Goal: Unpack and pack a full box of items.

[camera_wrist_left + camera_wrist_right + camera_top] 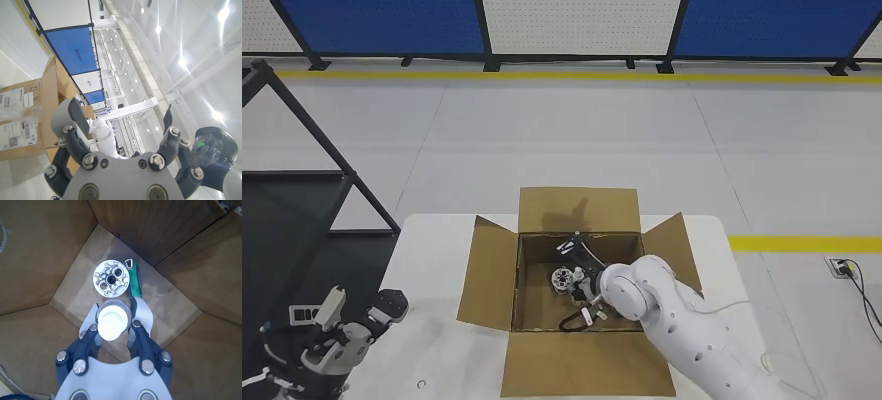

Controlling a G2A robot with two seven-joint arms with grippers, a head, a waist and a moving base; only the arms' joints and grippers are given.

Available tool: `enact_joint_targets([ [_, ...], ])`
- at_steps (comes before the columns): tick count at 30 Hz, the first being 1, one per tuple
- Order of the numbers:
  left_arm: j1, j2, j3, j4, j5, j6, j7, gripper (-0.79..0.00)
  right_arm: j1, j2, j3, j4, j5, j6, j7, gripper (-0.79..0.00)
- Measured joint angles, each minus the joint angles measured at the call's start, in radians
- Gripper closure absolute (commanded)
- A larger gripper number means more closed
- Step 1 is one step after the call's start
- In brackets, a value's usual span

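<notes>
our right gripper [115, 313] is clamped on a white-capped jar [111, 324], upright and low inside the cardboard box [492, 285], beside the metal disc [111, 279] and green-handled tool [135, 281] on its floor; held by its sides, it likely clears both. our left gripper [122, 111] sits spread, empty, aside.

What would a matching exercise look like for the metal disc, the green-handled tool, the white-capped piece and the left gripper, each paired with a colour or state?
1 metal disc
2 green-handled tool
3 white-capped piece
4 left gripper

A open, empty
B silver, on the box floor
C held by the right gripper
D lies beside the disc

Pairs: 1-B, 2-D, 3-C, 4-A
</notes>
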Motion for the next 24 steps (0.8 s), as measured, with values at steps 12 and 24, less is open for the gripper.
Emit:
enact_joint_targets([
  [12, -0.004, -0.003, 0.011, 0.004, 0.006, 0.002, 0.001, -0.785, -0.037, 0.006, 0.047, -0.048, -0.025, 0.009, 0.004, -0.776],
  [24, -0.018, -0.003, 0.026, 0.001, 0.02, 0.019, -0.012, -0.785, -0.251, 0.085, 0.259, -0.536, -0.137, 0.001, 0.1, -0.785],
])
